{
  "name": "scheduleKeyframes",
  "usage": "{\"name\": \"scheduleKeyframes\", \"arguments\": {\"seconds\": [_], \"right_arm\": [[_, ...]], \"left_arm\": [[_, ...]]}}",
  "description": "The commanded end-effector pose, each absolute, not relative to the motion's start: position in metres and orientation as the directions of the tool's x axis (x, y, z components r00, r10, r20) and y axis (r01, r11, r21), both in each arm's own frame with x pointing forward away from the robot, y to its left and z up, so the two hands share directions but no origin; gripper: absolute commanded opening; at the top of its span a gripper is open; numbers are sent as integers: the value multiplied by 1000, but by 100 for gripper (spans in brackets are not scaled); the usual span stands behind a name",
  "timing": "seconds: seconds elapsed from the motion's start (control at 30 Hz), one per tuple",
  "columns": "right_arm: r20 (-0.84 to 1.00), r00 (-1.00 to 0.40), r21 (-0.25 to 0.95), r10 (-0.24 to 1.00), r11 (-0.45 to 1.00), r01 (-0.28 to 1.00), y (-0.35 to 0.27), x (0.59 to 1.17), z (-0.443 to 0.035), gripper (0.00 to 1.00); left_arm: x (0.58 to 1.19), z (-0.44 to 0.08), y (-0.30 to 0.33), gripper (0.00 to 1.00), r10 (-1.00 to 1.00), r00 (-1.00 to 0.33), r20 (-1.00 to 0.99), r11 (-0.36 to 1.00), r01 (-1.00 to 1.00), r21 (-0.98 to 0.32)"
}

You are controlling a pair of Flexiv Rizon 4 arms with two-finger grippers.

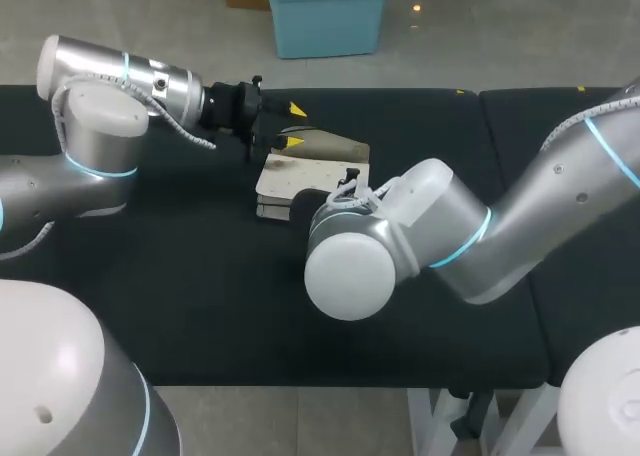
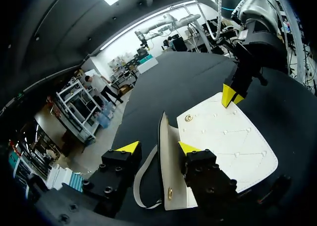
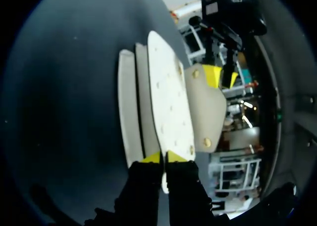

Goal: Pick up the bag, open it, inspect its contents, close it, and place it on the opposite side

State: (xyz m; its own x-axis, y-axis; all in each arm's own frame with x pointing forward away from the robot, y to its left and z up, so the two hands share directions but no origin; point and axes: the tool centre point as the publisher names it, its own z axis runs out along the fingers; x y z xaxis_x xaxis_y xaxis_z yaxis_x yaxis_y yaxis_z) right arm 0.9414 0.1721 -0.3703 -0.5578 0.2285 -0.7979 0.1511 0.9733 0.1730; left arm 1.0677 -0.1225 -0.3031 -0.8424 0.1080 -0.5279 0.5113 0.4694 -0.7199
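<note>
1. Black table (image 1: 200, 306) holds one cream bag (image 1: 300, 174), lying near the middle, toward the far edge.
2. The right gripper (image 3: 164, 157) is almost closed. Its two yellow tips pinch the edge of the bag's top panel from both sides.
3. The left gripper (image 2: 159, 147) is spread wide at the bag's other end. The bag's flap (image 2: 171, 174) rises between its fingers, clear of at least one of them.
4. Count: one bag, two grippers, two arms, one coming in from each side.
</note>
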Motion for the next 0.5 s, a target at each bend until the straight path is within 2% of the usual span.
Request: {"name": "scheduleKeyframes", "arguments": {"seconds": [0.03,0.1,0.27,0.5], "right_arm": [[-799,-556,175,229,973,150,172,942,-372,0],[-799,-556,175,229,973,150,172,942,-372,0],[-799,-556,175,229,973,150,172,942,-372,0],[-799,-556,175,229,973,150,172,942,-372,0]], "left_arm": [[1075,-306,-126,45,139,-852,-505,482,504,-717],[1076,-307,-125,40,139,-855,-500,486,499,-718],[1075,-310,-125,0,149,-855,-497,489,501,-715],[1063,-313,-119,0,168,-829,-533,470,543,-696]]}}
